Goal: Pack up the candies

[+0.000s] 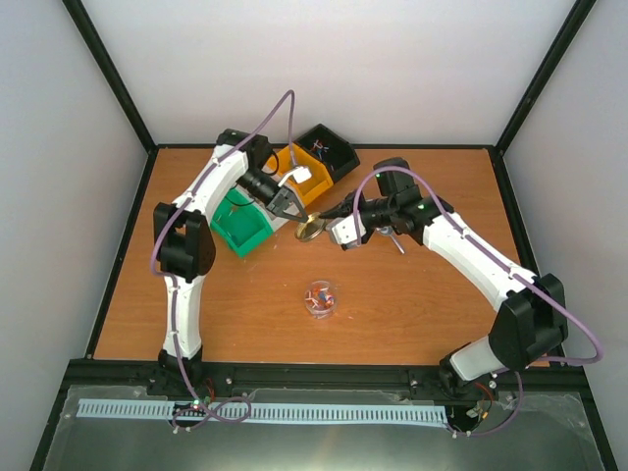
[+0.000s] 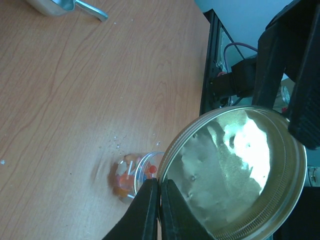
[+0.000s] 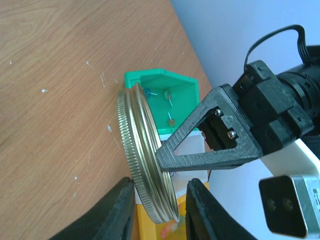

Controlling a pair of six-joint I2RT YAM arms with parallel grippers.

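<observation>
The round gold lid (image 1: 310, 230) hangs on edge above the table, with my left gripper (image 2: 160, 185) shut on its rim (image 2: 235, 170). My right gripper (image 3: 160, 200) straddles the lid's lower edge (image 3: 145, 165). Its left finger touches the knurled rim and a gap shows at the right finger. The candies (image 2: 131, 176) lie in a small clear jar (image 1: 320, 297) on the table, below the lid. A few more candies show in the green bin (image 3: 170, 117) and the yellow bin (image 3: 175, 229).
Green bin (image 1: 242, 224), yellow bin (image 1: 304, 175) and black bin (image 1: 329, 152) stand in a row at the back. A metal scoop (image 1: 392, 235) lies under the right arm, also in the left wrist view (image 2: 60, 5). Black frame rails edge the table.
</observation>
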